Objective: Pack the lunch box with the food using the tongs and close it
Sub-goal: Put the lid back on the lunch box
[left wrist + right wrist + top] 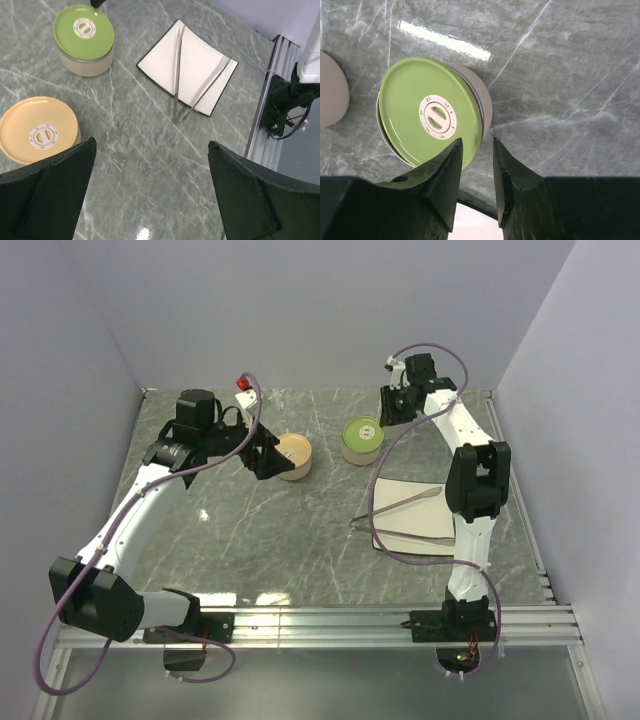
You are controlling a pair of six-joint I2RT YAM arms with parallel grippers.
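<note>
The silver tongs (400, 506) (178, 70) lie in a narrow V on a white square plate (425, 522) (200, 55), their joined end off the plate's edge. Two round lunch box tins stand with lids on, one green-lidded (362, 437) (83, 34) (427, 110) and one yellow-lidded (293, 454) (39, 130). My left gripper (262, 455) (152, 146) hangs wide open beside the yellow tin, holding nothing. My right gripper (393, 407) (476, 145) hovers over the green lid's rim. Its jaws stand a narrow gap apart, and I cannot tell whether they touch the lid. No food shows in any view.
Grey walls close in the marble table (250, 540) at the back and both sides. An aluminium rail (330, 625) (265, 115) runs along the near edge by the arm bases. The right arm's forearm (478, 480) hangs above the plate's right side.
</note>
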